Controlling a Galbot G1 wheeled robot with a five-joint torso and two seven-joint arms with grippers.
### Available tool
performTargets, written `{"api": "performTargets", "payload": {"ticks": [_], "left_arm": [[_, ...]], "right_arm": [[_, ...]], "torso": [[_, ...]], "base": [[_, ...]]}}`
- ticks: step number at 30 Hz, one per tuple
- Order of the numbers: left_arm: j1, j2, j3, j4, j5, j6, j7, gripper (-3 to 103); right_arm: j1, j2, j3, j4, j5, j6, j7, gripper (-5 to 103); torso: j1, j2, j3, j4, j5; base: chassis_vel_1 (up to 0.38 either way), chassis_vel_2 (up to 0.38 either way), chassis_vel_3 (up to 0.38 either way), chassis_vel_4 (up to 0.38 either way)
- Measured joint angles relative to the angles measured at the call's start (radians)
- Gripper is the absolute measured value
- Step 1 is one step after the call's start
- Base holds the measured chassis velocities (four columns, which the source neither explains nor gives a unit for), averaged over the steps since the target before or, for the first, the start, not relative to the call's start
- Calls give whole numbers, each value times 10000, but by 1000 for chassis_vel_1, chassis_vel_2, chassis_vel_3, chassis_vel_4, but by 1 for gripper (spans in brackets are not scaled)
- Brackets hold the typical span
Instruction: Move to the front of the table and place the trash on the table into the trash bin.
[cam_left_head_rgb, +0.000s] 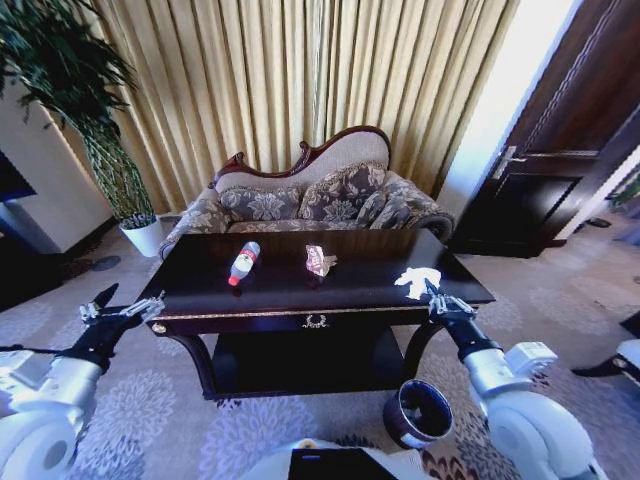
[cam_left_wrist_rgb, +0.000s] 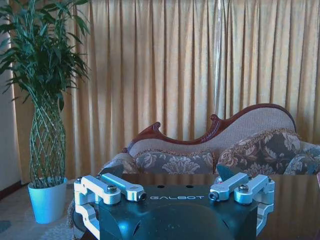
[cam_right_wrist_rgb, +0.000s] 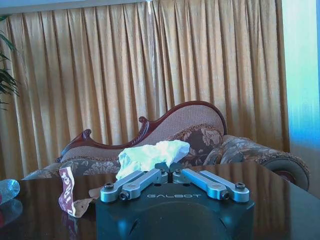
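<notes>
Directly ahead of the robot stands the dark glossy tabletop (cam_left_head_rgb: 360, 285), with a patterned sofa (cam_left_head_rgb: 310, 200) behind its far edge and a potted plant (cam_left_head_rgb: 130, 200) off its far left corner. On it lie two pieces of trash: a clear bottle (cam_left_head_rgb: 243, 263) with a red cap left of centre and a crumpled red-tan wrapper (cam_left_head_rgb: 319, 260) near the middle; a white tissue (cam_left_head_rgb: 417, 281) is held above it close to the front right corner. The right gripper (cam_left_head_rgb: 437, 297) sits at that corner, its fingers shut on the tissue, holding it above the table. The left gripper (cam_left_head_rgb: 128, 308) hovers off the front left corner, spread wide and empty. The dark trash bin (cam_left_head_rgb: 420, 412) stands on the carpet below the front right corner, beside the right arm.
</notes>
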Motion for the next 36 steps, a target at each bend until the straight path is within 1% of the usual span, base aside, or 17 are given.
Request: {"api": "performTargets", "payload": {"ticks": [14, 15, 17, 19, 21, 23, 24, 27, 28, 30, 31, 32, 35, 36], "left_arm": [[-28, 1, 56, 0, -44, -32, 88, 100], [-34, -18, 58, 0, -46, -38, 103, 100], [-15, -60, 52, 0, -8, -149, 221, 100], [2, -78, 46, 0, -1, -177, 258, 100], [29, -108, 22, 0, 0, -207, 291, 100], [33, -116, 0, 0, -9, -229, 297, 100], [33, -116, 0, 0, -9, -229, 297, 100], [35, -128, -27, 0, -225, -234, 274, 100], [35, -128, -27, 0, -225, -234, 274, 100], [37, -161, -27, 0, -280, -239, 247, 100], [39, -180, -28, 0, -316, -244, 228, 100], [39, -180, -28, 0, -316, -244, 228, 100], [32, -185, -32, 0, -336, -249, 197, 100], [29, -188, -31, 0, -335, -250, 197, 100]], "right_arm": [[-70, 133, -137, -54, -418, 45, -52, 0], [-71, 153, -171, -134, -575, 96, -222, 0], [-134, 272, -197, -353, -887, 148, -823, 0], [-147, 319, -229, -485, -1053, 156, -953, 0], [-149, 445, -357, -1011, -1310, 191, -1107, 0], [-91, 515, -421, -1712, -1304, 192, -1123, 0], [-91, 515, -421, -1712, -1304, 192, -1123, 0], [228, 485, -524, -3382, -1081, 163, -1144, 0], [228, 485, -524, -3382, -1081, 163, -1144, 0], [435, 457, -597, -4212, -1143, 177, -1175, 0], [696, 412, -667, -5067, -1228, 207, -1183, 0], [696, 412, -667, -5067, -1228, 207, -1183, 0], [1538, 169, -861, -7354, -1572, 351, -1148, 0], [1741, 98, -922, -7820, -1691, 389, -1113, 0]], "torso": [[3, 0, 0, 0, 0], [1, 0, -1, 0, 0], [-2, 3, -2, -1, -1], [-3, 3, -3, -1, -2], [-2, 2, -2, 0, -1], [1, 0, 1, 0, 0], [1, 0, 1, 0, 0], [5, -2, 2, 0, 2], [5, -2, 2, 0, 2], [4, -2, 2, -1, 3], [3, -1, 0, -1, 3], [3, -1, 0, -1, 3], [1, 0, 0, -1, 4], [2, -1, 1, -1, 2]], "base": [[84, -90, -81, 75], [98, -79, -97, 88], [72, -59, -56, 49], [53, -39, -5, 38], [0, 0, 0, 0], [0, 0, 0, 0], [0, 0, 0, 0], [0, 0, 0, 0], [0, 0, 0, 0], [0, 0, 0, 0], [0, 0, 0, 0], [0, 0, 0, 0], [0, 0, 0, 0], [0, 0, 0, 0]]}}
